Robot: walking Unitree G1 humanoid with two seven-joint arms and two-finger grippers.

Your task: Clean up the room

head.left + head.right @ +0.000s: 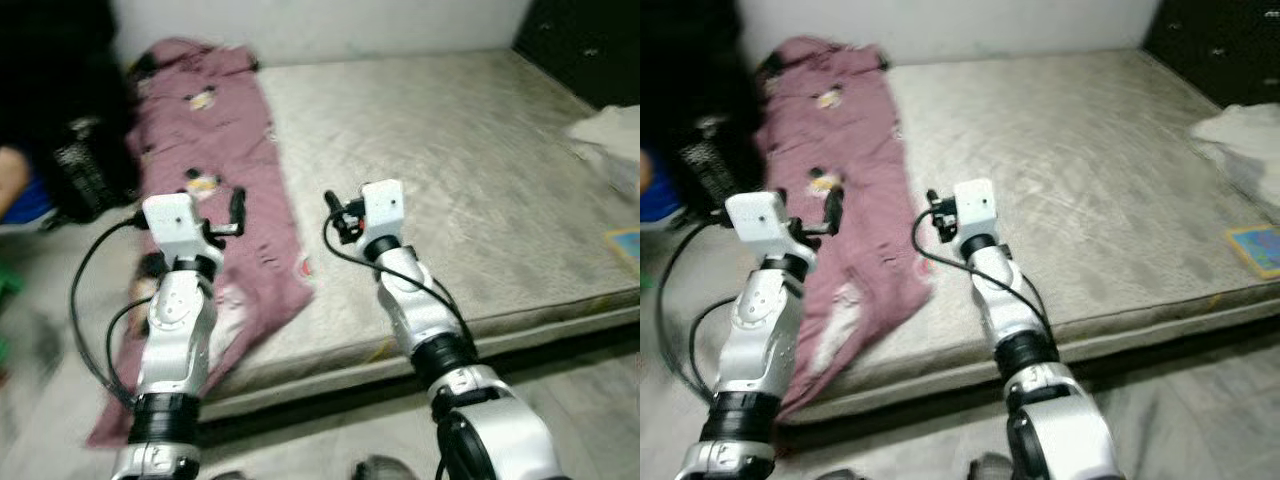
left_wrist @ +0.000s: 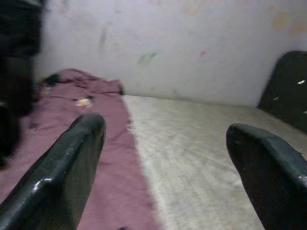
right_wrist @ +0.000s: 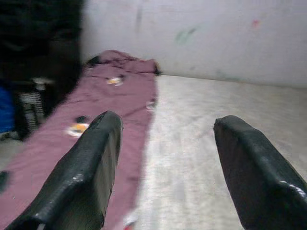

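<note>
One grey quilted mattress (image 1: 450, 180) lies on the floor. One long mauve cloth with small printed patches (image 1: 215, 150) lies along its 9 o'clock edge, hanging over the near side. One crumpled white cloth (image 1: 610, 135) sits at 3 o'clock, and one flat card with a yellow border and blue centre (image 1: 625, 245) lies just below it. One dark cabinet (image 1: 585, 45) stands at 1 o'clock. At 10 o'clock is a blurred dark heap, perhaps one black mesh basket (image 1: 85, 170). Two silver arms reach in, with one left pincer (image 1: 236, 212) and one right pincer (image 1: 333, 215), each with two black fingers spread apart.

Bedroom — bare mattress (image 1: 450, 180), maroon blanket (image 1: 215, 190).
</note>
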